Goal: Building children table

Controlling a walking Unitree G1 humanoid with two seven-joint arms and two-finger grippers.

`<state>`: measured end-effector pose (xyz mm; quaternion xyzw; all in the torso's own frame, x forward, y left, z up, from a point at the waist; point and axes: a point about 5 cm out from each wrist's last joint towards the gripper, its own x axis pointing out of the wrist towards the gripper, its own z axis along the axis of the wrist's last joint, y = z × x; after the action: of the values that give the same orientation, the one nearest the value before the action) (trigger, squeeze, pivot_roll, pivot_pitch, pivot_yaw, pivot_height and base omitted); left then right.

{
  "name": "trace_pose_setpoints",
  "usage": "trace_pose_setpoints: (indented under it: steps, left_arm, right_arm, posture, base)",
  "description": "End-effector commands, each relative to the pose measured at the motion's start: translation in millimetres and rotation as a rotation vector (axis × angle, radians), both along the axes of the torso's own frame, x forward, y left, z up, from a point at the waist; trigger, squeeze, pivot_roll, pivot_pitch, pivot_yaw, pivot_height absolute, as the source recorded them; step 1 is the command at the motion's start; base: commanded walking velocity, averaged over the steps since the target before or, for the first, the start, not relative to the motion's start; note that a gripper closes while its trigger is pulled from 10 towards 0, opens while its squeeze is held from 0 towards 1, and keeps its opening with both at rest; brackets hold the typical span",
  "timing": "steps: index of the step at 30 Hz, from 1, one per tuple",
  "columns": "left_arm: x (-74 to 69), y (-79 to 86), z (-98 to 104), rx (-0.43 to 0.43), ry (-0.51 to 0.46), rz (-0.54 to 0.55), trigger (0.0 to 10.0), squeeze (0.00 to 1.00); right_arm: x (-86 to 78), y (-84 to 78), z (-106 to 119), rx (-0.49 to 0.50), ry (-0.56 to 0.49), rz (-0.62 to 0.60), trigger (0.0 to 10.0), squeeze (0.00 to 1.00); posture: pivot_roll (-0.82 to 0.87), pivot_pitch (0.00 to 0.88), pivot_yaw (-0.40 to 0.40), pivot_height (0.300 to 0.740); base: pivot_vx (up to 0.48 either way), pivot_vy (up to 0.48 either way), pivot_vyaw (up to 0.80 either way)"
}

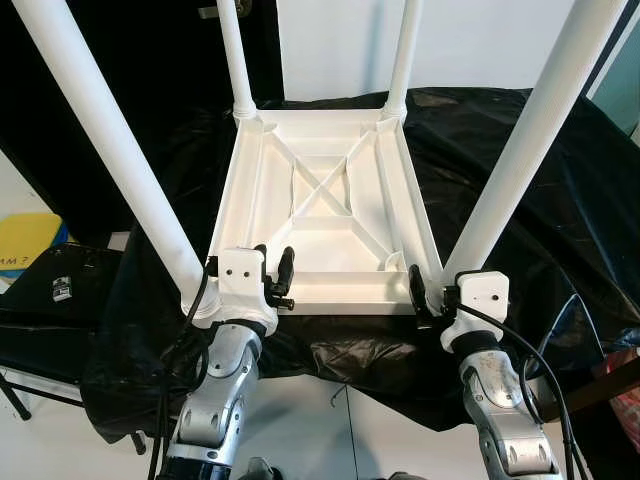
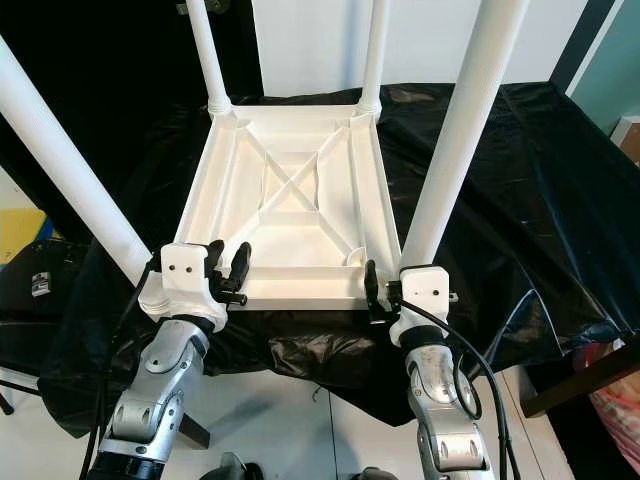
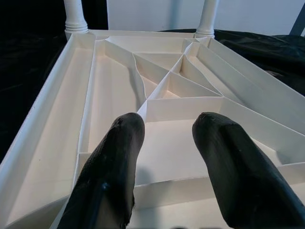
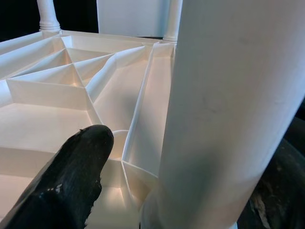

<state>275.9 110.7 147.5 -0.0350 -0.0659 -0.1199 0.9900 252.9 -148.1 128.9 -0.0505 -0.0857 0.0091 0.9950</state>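
Observation:
A white plastic children's table point(image 1: 340, 295) lies upside down on a black sheet, its ribbed underside with an X brace facing up. Four white legs stand up from its corners: near left leg point(image 1: 110, 150), near right leg point(image 1: 530, 140), far left leg point(image 1: 235, 60), far right leg point(image 1: 402, 55). My left gripper point(image 1: 275, 262) is open over the near rim, just beside the near left leg's base, with nothing between its fingers point(image 3: 119, 157). My right gripper point(image 1: 440, 290) is at the near right corner, open. One black finger point(image 4: 81, 162) shows inside the rim, a gap away from that leg; the leg hides the other finger.
The black sheet point(image 1: 520, 180) drapes over the work surface and hangs off its front edge. A black case point(image 1: 60, 290) and a yellow and blue item point(image 1: 25, 240) lie at the left. A reddish bag point(image 1: 625, 400) sits low at the right. White floor lies below.

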Motion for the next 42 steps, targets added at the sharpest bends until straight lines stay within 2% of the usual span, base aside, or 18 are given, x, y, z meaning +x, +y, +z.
trace_pose_setpoints:
  steps: [1, 11, 21, 42]
  left_arm:
    - [0.2, -1.6, -0.3, 0.012, -0.002, -0.031, 10.0, 0.0]
    - [1.8, 1.8, 1.8, 0.012, -0.007, -0.012, 10.0, 0.0]
    - [3.6, 4.2, 4.2, 0.016, -0.017, 0.003, 10.0, 0.0]
    - [2.9, 2.0, 6.6, 0.039, -0.036, -0.02, 10.0, 0.0]
  right_arm:
    - [1.2, -0.8, -1.2, 0.004, 0.0, -0.011, 10.0, 0.0]
    - [2.7, -2.0, 0.6, 0.0, -0.009, -0.026, 10.0, 0.0]
    - [8.8, -2.0, 14.4, -0.014, -0.063, -0.032, 10.0, 0.0]
    - [5.0, -0.3, 10.1, -0.018, -0.051, -0.036, 10.0, 0.0]
  posture:
    - [-0.03, 0.101, -0.001, 0.74]
    - [-0.03, 0.109, 0.007, 0.74]
    - [-0.02, 0.106, 0.001, 0.74]
    - [-0.03, 0.116, 0.015, 0.74]
  base:
    - [0.0, 0.0, 0.0]
    - [0.0, 0.0, 0.0]
    - [0.0, 0.0, 0.0]
    - [0.0, 0.0, 0.0]
